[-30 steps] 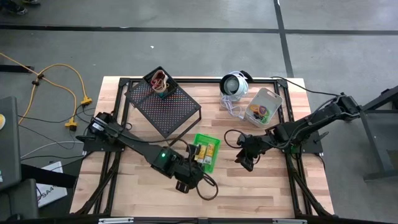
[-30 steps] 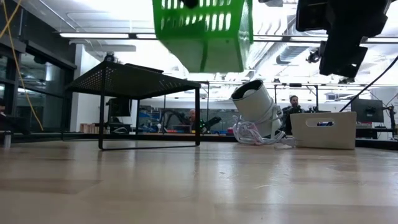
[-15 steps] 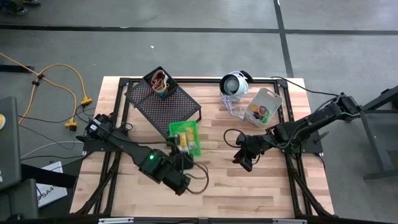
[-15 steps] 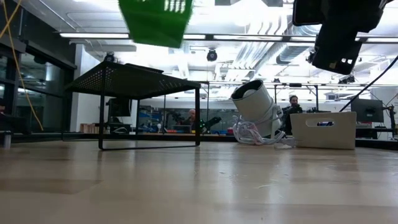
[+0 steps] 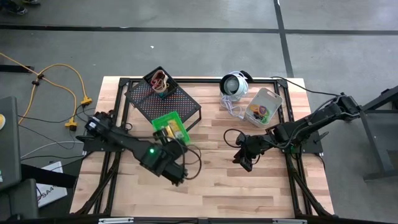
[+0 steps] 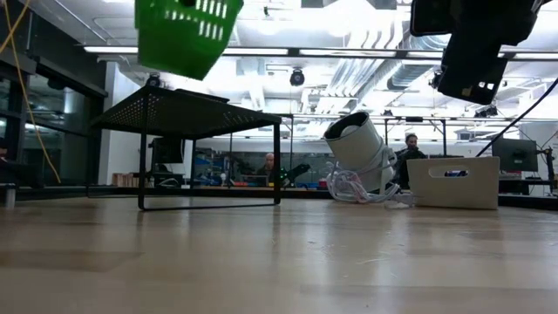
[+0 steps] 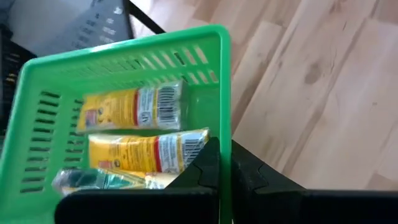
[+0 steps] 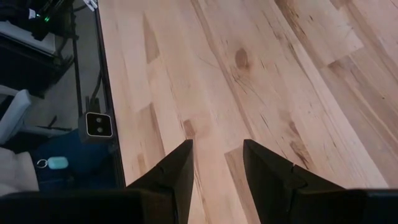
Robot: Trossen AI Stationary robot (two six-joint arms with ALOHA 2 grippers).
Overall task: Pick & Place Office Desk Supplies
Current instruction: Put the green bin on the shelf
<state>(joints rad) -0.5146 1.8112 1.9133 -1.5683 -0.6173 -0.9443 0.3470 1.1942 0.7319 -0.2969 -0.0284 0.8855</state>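
The green slotted bin point(image 5: 168, 126) hangs in the air over the near right corner of the black mesh rack point(image 5: 163, 102). It carries yellow rectangular pieces point(image 7: 134, 109). In the low view the green bin point(image 6: 187, 35) is high and tilted. My left gripper point(image 7: 225, 167) is shut on it. My right gripper point(image 5: 244, 158) hovers open point(image 8: 217, 163) above bare wood right of centre, touching nothing. A small black bin point(image 5: 159, 83) with coloured loops sits on the rack's far end. The grey bin point(image 5: 263, 107) with loops stands on the table at far right. My left gripper holds the green bin by the rim of one side wall point(image 7: 225, 134), at the end nearest the arm. One finger point(image 7: 205, 165) is inside the bin and the other point(image 7: 252, 174) outside. The bin is lifted clear of table and rack and sits tilted.
The round white-and-black device point(image 5: 234, 84) with its cord lies at the far edge, beside the grey bin point(image 6: 453, 181). The rack point(image 6: 187, 113) stands on thin legs at far left. Bare wood spans the table's near half. People show in the room beyond.
My left gripper has carried the green bin from the table's middle toward the left and far edge, until it is over the rack's near right corner. The bin has stayed in the hold and lifted clear.
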